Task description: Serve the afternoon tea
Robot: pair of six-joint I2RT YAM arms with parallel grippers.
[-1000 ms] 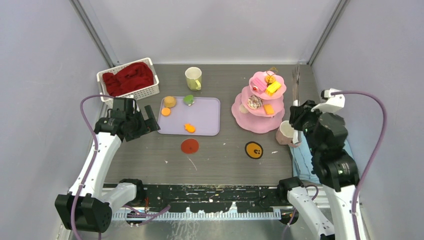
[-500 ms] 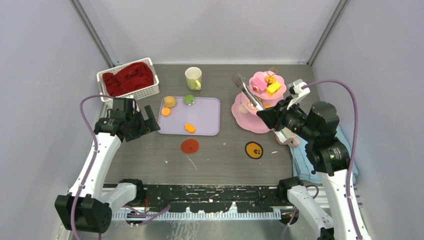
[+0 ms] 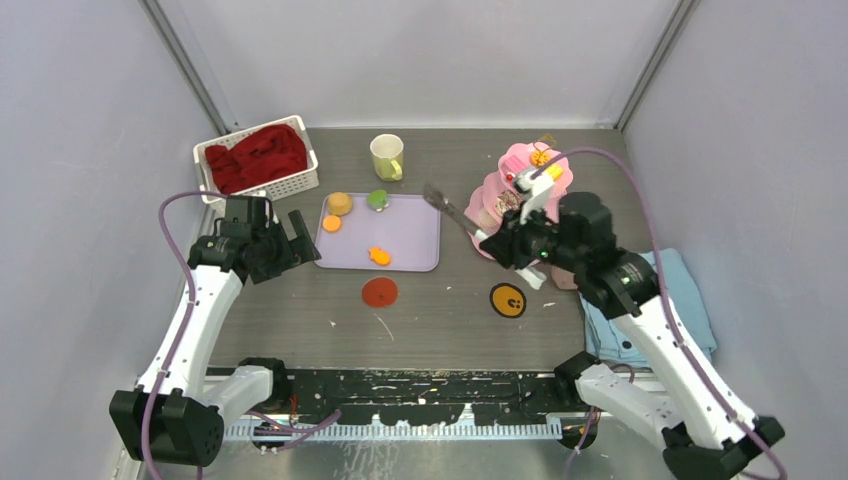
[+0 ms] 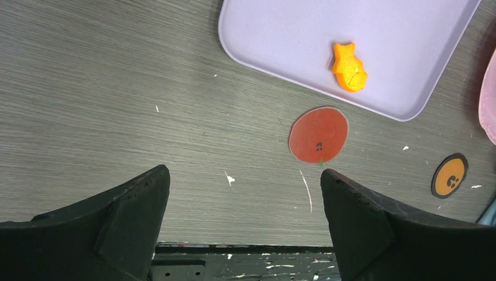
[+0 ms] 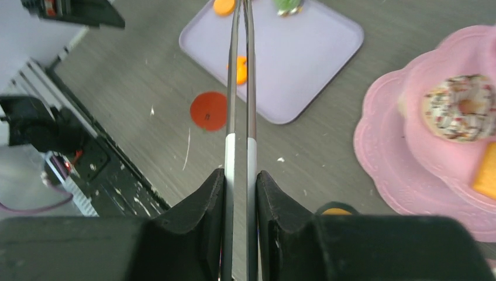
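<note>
1. While the left gripper (image 4: 243,175) hangs just off the left edge of the lilac tray (image 4: 281,29), its fingers are spread wide and nothing is held between them.
2. The right gripper (image 5: 240,175) is found to the tray's right, clamped on a pair of metal tongs (image 3: 450,208). The two arms of the tongs are pressed nearly together and are pointed toward the tray's far right corner. Their height above the tray cannot be told.
3. Four sweets are seen on the tray. A tan bun (image 3: 340,203) and a green sweet (image 3: 377,199) are set along its far edge. An orange disc (image 3: 332,223) lies just beside the bun, and an orange fish-shaped sweet (image 4: 350,67) lies close to the near edge.
4. The pink three-tier stand (image 5: 386,170) is placed to the tray's right, apart from it and partly hidden by the right arm. A sprinkled doughnut (image 5: 462,108) and an orange piece (image 5: 485,175) are carried on its middle tier, and a small orange sweet (image 3: 540,157) on its top tier.
5. The pale yellow-green mug (image 3: 387,156) is stood upright behind the tray's far edge, not touching it.
6. A red coaster (image 4: 319,134) is laid on the table just off the tray's near edge, and an orange coaster (image 4: 450,175) with black marks lies off the tray's near right corner.
7. A white basket (image 3: 300,185) filled with red cloth (image 3: 258,158) is set beyond the tray's far left corner.
8. A light-blue towel (image 3: 690,300) is seen well to the tray's right, past the right arm.
</note>
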